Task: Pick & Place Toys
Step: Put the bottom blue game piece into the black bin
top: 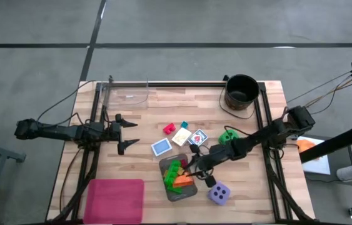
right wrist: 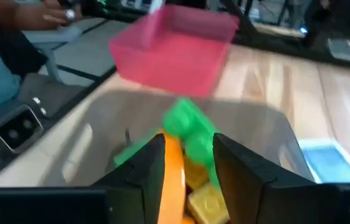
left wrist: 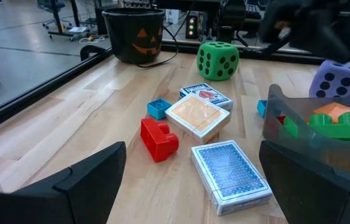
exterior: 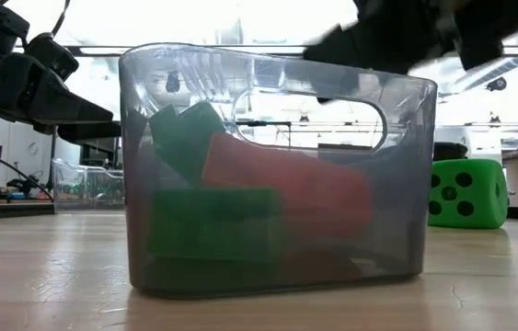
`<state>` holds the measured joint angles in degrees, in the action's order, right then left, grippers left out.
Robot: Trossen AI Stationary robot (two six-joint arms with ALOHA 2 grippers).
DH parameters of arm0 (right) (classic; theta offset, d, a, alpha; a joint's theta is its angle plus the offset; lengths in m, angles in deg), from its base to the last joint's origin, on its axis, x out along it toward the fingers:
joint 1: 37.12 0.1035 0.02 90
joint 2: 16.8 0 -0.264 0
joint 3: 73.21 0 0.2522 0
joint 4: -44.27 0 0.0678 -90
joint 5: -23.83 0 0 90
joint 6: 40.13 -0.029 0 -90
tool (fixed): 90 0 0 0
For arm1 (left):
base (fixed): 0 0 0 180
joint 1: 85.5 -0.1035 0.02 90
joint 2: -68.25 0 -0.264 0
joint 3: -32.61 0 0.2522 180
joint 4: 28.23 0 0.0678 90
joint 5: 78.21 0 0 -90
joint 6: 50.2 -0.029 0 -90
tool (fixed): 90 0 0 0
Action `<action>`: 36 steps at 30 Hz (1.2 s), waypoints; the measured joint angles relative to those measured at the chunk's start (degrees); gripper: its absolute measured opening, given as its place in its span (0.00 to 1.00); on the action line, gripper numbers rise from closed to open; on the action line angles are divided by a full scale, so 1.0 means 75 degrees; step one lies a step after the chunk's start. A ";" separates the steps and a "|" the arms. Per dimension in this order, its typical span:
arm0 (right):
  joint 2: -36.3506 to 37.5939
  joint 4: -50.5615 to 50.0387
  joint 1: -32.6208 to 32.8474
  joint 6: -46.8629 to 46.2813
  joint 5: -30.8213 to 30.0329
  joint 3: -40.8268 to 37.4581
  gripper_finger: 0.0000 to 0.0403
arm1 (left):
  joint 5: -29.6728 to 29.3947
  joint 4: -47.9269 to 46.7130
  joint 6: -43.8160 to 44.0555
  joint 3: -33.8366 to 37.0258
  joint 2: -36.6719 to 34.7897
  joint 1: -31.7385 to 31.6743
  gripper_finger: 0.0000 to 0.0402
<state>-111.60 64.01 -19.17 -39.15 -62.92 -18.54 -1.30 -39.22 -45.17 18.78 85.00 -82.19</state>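
Green block (right wrist: 187, 127) sits on top of the pile in the grey tray (top: 166, 167), with an orange (top: 183, 180) block beside it and yellow (right wrist: 209, 202) blocks under it. Tray is toward the near edge of the table, about midway between left and right. It reads as the drop bin, hence blocks stacked there.

Right gripper (top: 194, 167) hangs directly over the tray. Wrist view shows its fingers (right wrist: 143, 171) parted with a gap, framing the green and orange blocks. I can't tell whether they touch either; my read is a release or a regrasp, not a firm hold.

Still loose mid-table: red block (left wrist: 158, 138), small blue block (left wrist: 158, 109), three cards – blue-backed (left wrist: 229, 172), orange-faced (left wrist: 198, 115), one with red print (left wrist: 206, 93). Green die (top: 227, 135) is toward the right edge, below the black bucket (top: 241, 92) at the far right corner. Purple die (top: 219, 194) is near the near edge, just right of the tray.

Left gripper (top: 124, 133) is parked by the left edge, fingers wide apart, holding nothing, aimed at the loose pile. Pink bin (top: 115, 200) is at the near left corner.
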 joint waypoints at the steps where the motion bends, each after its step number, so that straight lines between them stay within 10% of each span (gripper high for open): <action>1: 0.0018 0.0053 -0.0026 -0.0109 -0.0157 -0.0154 0.32 | 0.0000 0.0000 -0.0001 0.0000 0.0000 -0.0001 0.92; 10: 0.0361 -0.1819 -0.0291 -0.0966 -0.0931 -0.0444 0.37 | 0.0001 0.0003 0.0005 0.0000 0.0000 0.0001 0.92; 24: 0.0388 -0.4841 -0.0386 -0.1217 -0.1075 0.0483 0.85 | 0.0001 0.0000 0.0005 0.0000 -0.0004 -0.0001 0.92; 36: -0.0553 -0.5092 -0.0697 -0.1104 -0.0490 0.0964 0.88 | -0.0001 0.0000 0.0005 0.0000 -0.0003 0.0001 0.92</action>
<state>-115.75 25.82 -24.39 -47.43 -66.59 -11.31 -1.31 -39.22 -45.14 18.78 84.98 -82.19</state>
